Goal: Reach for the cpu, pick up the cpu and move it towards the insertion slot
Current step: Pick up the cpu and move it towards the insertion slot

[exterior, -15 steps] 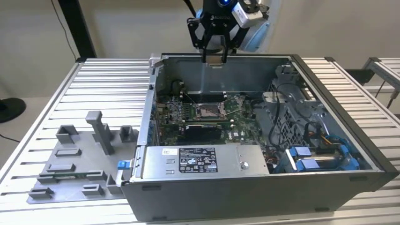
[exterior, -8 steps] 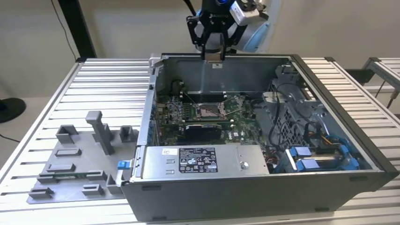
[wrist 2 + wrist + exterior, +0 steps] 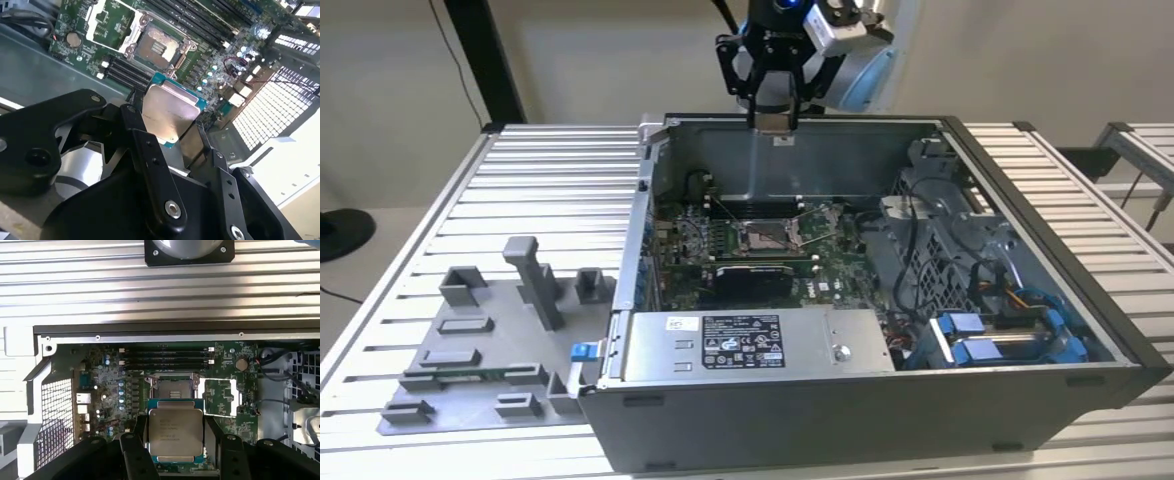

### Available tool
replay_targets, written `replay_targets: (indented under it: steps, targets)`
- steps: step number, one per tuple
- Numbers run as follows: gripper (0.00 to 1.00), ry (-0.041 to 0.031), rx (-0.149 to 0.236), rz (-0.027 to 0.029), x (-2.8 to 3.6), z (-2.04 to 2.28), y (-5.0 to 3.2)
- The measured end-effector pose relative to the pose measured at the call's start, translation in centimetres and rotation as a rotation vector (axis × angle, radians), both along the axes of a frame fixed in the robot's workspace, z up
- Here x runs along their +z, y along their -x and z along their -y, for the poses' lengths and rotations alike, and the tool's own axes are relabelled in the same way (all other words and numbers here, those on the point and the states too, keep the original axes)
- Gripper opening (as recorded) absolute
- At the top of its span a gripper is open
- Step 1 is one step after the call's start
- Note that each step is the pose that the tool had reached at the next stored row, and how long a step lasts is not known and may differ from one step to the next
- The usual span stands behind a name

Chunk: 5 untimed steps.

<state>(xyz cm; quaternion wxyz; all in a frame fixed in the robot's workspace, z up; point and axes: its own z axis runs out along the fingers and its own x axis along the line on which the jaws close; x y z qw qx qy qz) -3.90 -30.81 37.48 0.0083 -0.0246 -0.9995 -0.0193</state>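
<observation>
The cpu (image 3: 176,432) is a flat silvery square with a teal-edged underside, and my gripper (image 3: 177,445) is shut on it by two opposite edges. In the second wrist view the cpu (image 3: 167,112) sits between the black fingers (image 3: 145,150) of the gripper (image 3: 167,127). In the exterior view the gripper (image 3: 774,112) hangs over the back wall of the open computer case, well above the board, with the cpu (image 3: 777,123) at its tip. The insertion slot (image 3: 763,236) (image 3: 172,390) (image 3: 156,47) lies open on the green board, below and nearer than the gripper.
The case walls (image 3: 801,150) ring the board. A labelled power supply (image 3: 747,345) spans the case front and blue drive caddies (image 3: 1001,340) sit at the exterior view's right. A black module (image 3: 747,285) lies just in front of the slot. A grey fixture plate (image 3: 494,340) with blocks lies on the slatted table.
</observation>
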Motion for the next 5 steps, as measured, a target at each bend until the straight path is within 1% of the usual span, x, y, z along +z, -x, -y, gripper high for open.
replay_targets:
  steps: [5]
  targets:
    - [0.0,-0.0001,0.0,0.0001,-0.01,-0.02,0.0]
